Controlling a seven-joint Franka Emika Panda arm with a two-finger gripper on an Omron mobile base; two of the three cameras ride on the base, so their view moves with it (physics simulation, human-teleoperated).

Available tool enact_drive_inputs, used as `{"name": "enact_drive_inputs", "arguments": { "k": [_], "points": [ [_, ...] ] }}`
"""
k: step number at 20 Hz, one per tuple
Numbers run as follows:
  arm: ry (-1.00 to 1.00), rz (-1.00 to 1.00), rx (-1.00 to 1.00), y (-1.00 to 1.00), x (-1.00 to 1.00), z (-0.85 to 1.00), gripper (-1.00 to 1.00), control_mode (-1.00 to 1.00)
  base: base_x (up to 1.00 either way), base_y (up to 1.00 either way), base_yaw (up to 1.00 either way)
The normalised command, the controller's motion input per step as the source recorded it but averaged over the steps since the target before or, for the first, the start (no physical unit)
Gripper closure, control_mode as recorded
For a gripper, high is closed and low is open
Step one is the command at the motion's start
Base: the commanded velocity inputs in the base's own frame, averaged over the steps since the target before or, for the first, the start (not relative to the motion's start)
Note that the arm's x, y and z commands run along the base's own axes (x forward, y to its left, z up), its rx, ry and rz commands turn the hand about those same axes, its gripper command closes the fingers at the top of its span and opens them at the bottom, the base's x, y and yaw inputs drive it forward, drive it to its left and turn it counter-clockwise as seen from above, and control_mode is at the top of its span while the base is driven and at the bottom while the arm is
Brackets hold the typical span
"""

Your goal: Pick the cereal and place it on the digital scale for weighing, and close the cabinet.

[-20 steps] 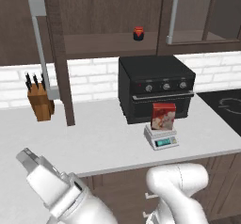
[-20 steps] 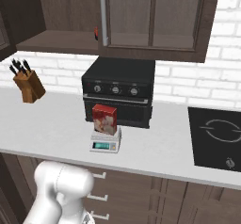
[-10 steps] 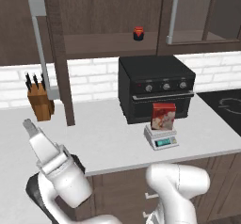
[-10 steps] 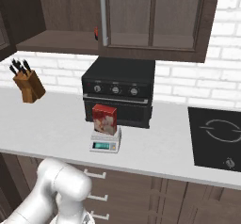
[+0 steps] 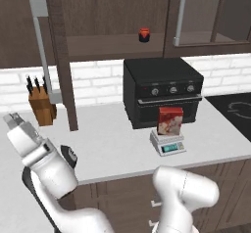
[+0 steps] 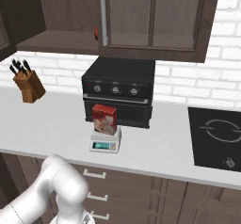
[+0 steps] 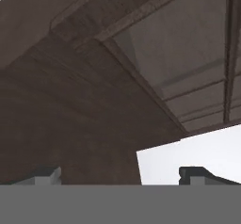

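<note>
The cereal stands upright on the scale, in front of the black oven on the bench, so the weighing part looks done and the step in hand is closing the cabinet. Its left door stands swung out toward the robot, edge on, with the long silver handle on it beside the knife block; a small red jar sits on the open shelf. The pincer is raised at the far left of the bench, below and outside the open door, its jaws spread wide with nothing between them; the hand view looks up at dark wood and glass panelling. The next move likely calls for bringing the hand against the door's outer face and pushing it round until it shuts.
</note>
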Motion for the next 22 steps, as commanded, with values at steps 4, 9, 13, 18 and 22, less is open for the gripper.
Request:
{"name": "enact_drive_inputs", "arguments": {
  "k": [4, 9, 13, 18, 22],
  "points": [
    [0.00, -0.20, 0.10, 1.00, 0.06, -0.65, -1.00, -1.00, 0.00, 0.00, 0.00],
    [0.00, -0.22, 0.22, 0.52, 0.08, -0.49, -1.00, -1.00, 0.00, 0.00, 0.00],
    [0.00, -0.20, 0.32, -0.07, 0.02, 0.03, -1.00, -1.00, 0.00, 0.00, 0.00],
    [0.00, -0.15, 0.39, -0.34, -0.01, 0.39, -1.00, -1.00, 0.00, 0.00, 0.00],
    [0.00, -0.14, 0.46, -0.54, -0.17, 0.51, -1.00, -1.00, 0.00, 0.00, 0.00]
  ]
}}
